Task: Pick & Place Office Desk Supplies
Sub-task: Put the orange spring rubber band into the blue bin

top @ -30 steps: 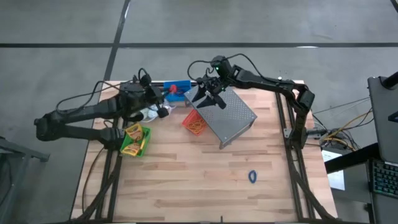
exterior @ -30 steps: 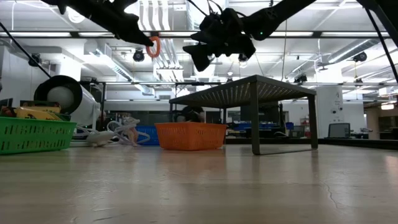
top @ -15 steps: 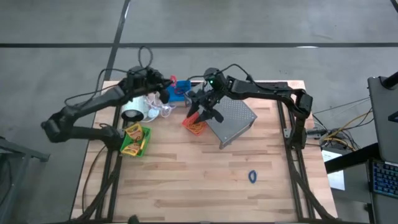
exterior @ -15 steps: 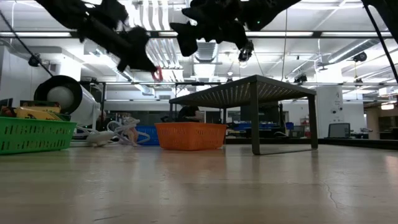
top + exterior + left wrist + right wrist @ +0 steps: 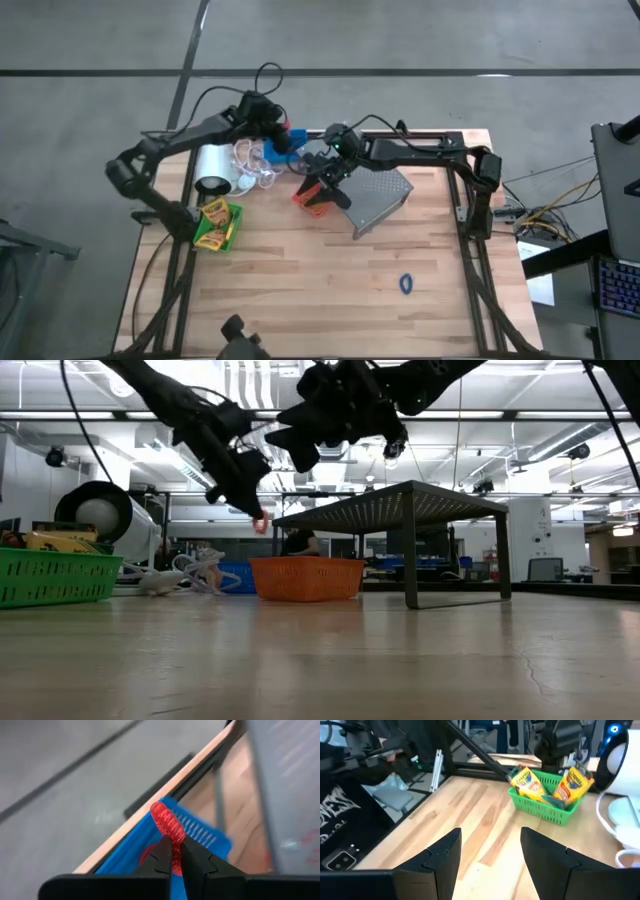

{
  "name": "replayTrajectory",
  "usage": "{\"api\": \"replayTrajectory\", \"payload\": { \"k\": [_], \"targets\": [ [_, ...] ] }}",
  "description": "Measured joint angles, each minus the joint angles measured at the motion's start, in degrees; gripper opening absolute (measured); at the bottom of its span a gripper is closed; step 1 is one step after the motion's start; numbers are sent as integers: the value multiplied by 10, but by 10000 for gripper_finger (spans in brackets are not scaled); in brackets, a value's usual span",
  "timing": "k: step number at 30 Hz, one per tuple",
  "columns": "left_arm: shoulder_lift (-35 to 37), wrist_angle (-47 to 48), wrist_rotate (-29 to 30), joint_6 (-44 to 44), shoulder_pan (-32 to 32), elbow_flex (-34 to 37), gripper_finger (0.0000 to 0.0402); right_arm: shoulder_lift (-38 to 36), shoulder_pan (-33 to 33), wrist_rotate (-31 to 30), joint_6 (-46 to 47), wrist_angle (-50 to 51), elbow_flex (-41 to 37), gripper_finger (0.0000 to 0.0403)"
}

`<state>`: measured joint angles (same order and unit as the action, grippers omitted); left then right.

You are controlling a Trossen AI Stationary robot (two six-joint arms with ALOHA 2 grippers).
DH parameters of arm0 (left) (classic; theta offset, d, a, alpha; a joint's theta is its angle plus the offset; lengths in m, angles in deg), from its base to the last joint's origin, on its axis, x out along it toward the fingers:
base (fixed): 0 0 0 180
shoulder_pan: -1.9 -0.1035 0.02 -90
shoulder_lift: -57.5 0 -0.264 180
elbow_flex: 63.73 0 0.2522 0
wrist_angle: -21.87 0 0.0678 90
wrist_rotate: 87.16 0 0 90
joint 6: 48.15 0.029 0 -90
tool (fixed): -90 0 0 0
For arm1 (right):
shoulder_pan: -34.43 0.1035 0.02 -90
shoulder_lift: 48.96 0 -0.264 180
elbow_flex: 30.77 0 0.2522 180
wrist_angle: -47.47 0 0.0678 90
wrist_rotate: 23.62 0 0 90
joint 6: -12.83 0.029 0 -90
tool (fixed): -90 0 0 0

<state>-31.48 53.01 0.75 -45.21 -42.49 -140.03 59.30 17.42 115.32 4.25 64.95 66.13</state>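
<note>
While your high view hides it, the left gripper [image 5: 174, 856] is clamped on one red band [image 5: 167, 822] — right gripper [image 5: 487, 855] spread apart; two crayon boxes [image 5: 552, 782], one green bin [image 5: 540, 802].

The Crayola label on the crayon boxes [image 5: 555, 782] can be read.

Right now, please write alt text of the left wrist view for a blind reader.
Two dark fingers pinch a red ring band above a blue bin at the wooden table's edge; grey floor lies beyond.
</note>
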Motion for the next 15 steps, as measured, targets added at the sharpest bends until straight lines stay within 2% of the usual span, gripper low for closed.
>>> {"api": "replayTrajectory", "payload": {
  "k": [5, 13, 15],
  "targets": [
    [-42, 83, 36, 0, -6, -41, 22, 0, 8, -11, -9, -1, -9, 201],
    [-78, 105, 33, 0, -5, -38, 24, -8, 40, -13, -7, -29, -9, 201],
    [-80, 111, 33, 0, -5, -38, 24, -16, 44, -35, -8, -31, -9, 201]
  ]
}}
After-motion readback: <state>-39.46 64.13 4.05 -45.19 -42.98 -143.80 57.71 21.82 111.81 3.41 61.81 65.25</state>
